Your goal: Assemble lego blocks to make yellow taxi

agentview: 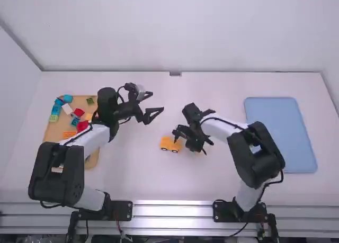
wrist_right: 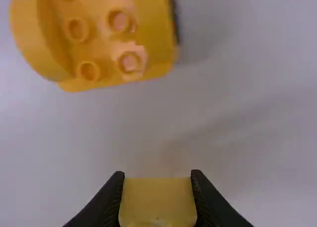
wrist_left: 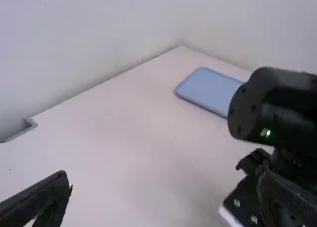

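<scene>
The yellow taxi base [agentview: 170, 144] stands on wheels near the table's middle. In the right wrist view this yellow base [wrist_right: 101, 44] shows several studs between raised sides. Beside it, low over the table, is my right gripper [agentview: 197, 146]. The right wrist view has the right gripper [wrist_right: 157, 176] shut on a yellow block [wrist_right: 158, 201], apart from the base. My left gripper [agentview: 157, 101] is farther up the table, left of the middle and away from the base. Seen from its own wrist, the left gripper [wrist_left: 165, 175] is open with nothing between its fingers.
A wooden tray [agentview: 54, 133] of loose coloured blocks lies at the left, partly behind the left arm. The blue tray [agentview: 280, 132] rests at the right. In the left wrist view, the other arm's black joint [wrist_left: 277, 106] stands in front of the blue tray [wrist_left: 208, 91].
</scene>
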Robot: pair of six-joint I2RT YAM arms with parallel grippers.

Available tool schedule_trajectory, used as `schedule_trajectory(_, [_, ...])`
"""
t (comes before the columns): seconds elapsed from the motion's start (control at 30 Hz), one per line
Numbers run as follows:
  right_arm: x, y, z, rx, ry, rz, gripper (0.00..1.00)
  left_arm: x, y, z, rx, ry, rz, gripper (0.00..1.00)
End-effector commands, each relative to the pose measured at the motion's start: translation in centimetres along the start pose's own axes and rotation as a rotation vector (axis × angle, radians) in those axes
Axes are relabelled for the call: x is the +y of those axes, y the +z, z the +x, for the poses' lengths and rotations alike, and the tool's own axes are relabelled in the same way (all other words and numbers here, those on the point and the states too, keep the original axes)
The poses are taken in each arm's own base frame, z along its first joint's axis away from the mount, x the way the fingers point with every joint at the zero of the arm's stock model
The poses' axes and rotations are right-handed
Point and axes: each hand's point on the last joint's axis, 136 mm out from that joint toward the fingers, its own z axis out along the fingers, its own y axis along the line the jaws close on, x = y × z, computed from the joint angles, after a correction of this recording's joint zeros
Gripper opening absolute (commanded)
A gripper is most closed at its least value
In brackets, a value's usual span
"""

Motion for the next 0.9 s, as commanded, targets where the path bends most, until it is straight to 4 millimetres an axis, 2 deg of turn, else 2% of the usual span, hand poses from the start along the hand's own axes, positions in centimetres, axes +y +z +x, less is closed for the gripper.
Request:
schedule_trajectory(0.0, [-0.7,0.3,-1.0,0.019,-0.018,0.015,0.21,-0.1,-0.2,0.1,0.001,0.007,0.004,0.99])
schedule_trajectory(0.07, [-1.0,0.8,-0.6,0.069,-0.028,0.034,0.47,-0.1,-0.1,0.1,0.002,0.006,0.005,0.99])
schedule_trajectory(0.13, [-1.4,0.8,-0.4,0.103,-0.006,0.055,0.52,-0.1,-0.2,0.1,0.002,0.005,0.005,0.99])
schedule_trajectory(0.17, [-1.8,0.5,-0.4,0.12,0.023,0.082,0.58,-0.1,-0.1,0.2,0.004,0.004,0.005,0.99])
schedule_trajectory(0.2, [-2.2,-0.1,-0.6,0.128,0.066,0.105,0.58,-0.1,-0.1,0.2,0.004,0.003,0.004,0.99])
schedule_trajectory(0.23, [-2.4,-0.9,-0.9,0.126,0.089,0.114,0.7,-0.1,-0.2,0.2,0.006,0.0,0.004,0.99])
schedule_trajectory(0.27, [-2.4,-1.2,-1.0,0.125,0.092,0.114,0.74,-0.1,-0.2,0.2,0.006,0.001,0.004,0.99])
schedule_trajectory(0.3, [-2.3,-2.2,-1.3,0.116,0.094,0.105,0.95,-0.1,-0.2,0.4,0.01,0.015,0.006,0.99])
schedule_trajectory(0.33, [-2.0,-3.1,-1.6,0.101,0.093,0.089,0.98,0.1,-0.3,0.7,0.019,0.043,0.0,0.99])
schedule_trajectory(0.5, [-0.7,-8.1,-2.9,-0.051,0.034,0.044,0.98,-0.2,-0.5,2.9,0.092,0.159,0.016,0.99])
schedule_trajectory(0.6, [-0.3,-9.5,-3.2,-0.165,0.006,0.029,0.98,-0.5,-0.7,4.1,0.129,0.194,0.032,0.99])
schedule_trajectory(0.63, [0.1,-9.9,-3.5,-0.258,-0.033,0.012,0.98,-0.8,-0.8,4.9,0.155,0.222,0.046,0.99])
schedule_trajectory(0.67, [0.2,-10.0,-3.6,-0.282,-0.039,0.01,0.98,-0.9,-0.8,5.1,0.159,0.227,0.052,0.99])
schedule_trajectory(0.73, [0.0,-9.9,-4.4,-0.457,-0.057,-0.002,0.98,-2.1,-0.9,6.2,0.184,0.273,0.112,0.99])
schedule_trajectory(0.87, [-2.4,-7.8,-3.9,-0.654,0.01,0.065,0.98,-4.3,-1.3,7.5,0.177,0.378,0.233,0.99])
